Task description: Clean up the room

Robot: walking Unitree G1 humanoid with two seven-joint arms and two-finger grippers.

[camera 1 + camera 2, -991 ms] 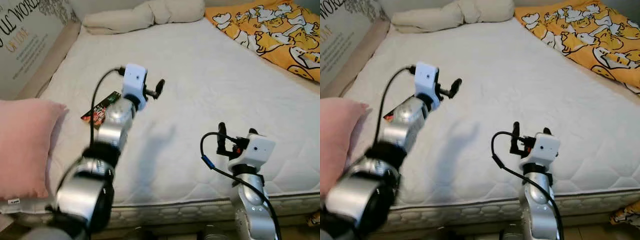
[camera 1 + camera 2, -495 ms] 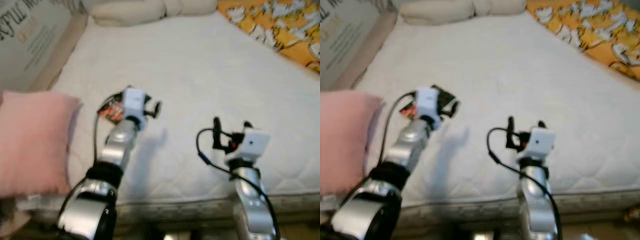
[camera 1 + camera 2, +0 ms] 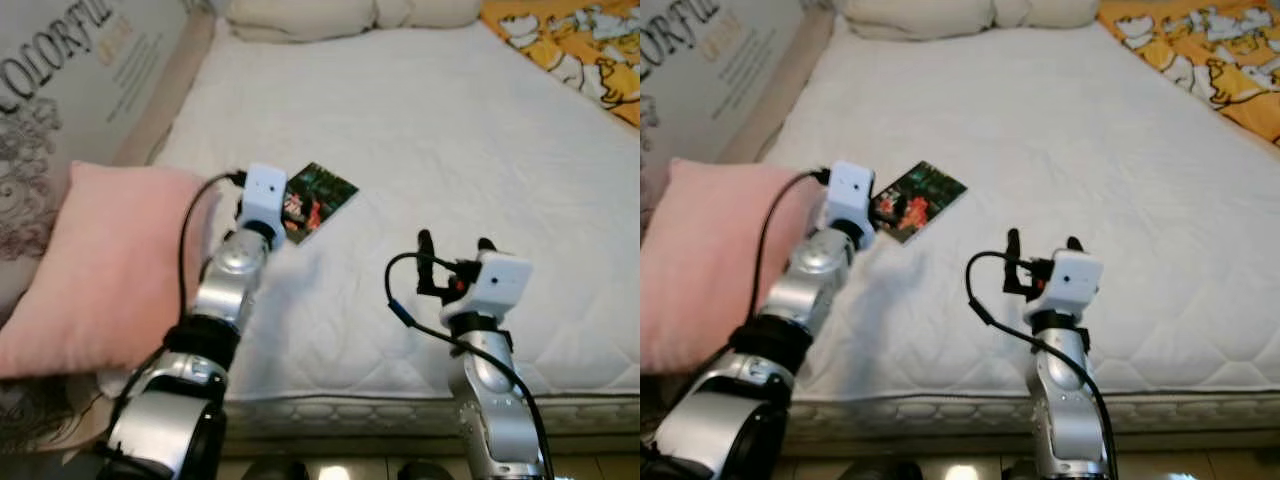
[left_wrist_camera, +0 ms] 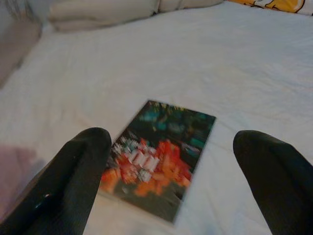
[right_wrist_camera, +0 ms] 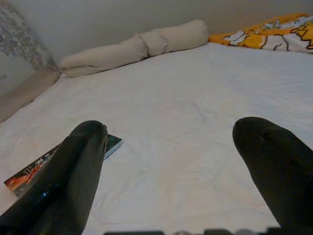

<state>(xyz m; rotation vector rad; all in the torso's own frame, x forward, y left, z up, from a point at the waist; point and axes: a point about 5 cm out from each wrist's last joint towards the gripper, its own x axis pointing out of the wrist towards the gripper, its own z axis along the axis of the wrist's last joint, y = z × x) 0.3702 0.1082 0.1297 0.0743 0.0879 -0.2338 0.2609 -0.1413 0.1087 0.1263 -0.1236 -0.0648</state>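
Observation:
A thin book with a dark green and red cover (image 3: 318, 200) lies flat on the white mattress (image 3: 450, 130), near its left side. My left gripper (image 4: 181, 191) hovers just short of the book's near end, open, with the book between its two black fingers (image 4: 78, 171) in the left wrist view. The left wrist camera housing (image 3: 264, 192) hides the gripper in the head views. My right gripper (image 3: 450, 245) is open and held low over the mattress near its front edge, right of the book. The book (image 5: 58, 161) also appears in the right wrist view.
A pink pillow (image 3: 110, 270) leans at the bed's left front corner, beside my left arm. A printed panel (image 3: 70, 90) stands along the left side. A long beige bolster (image 3: 340, 15) lies at the head, and a yellow patterned blanket (image 3: 580, 45) at the far right.
The camera has swung left and down. My left gripper has dropped a little but is still in mid-air, near the book. The right arm has shifted a little.

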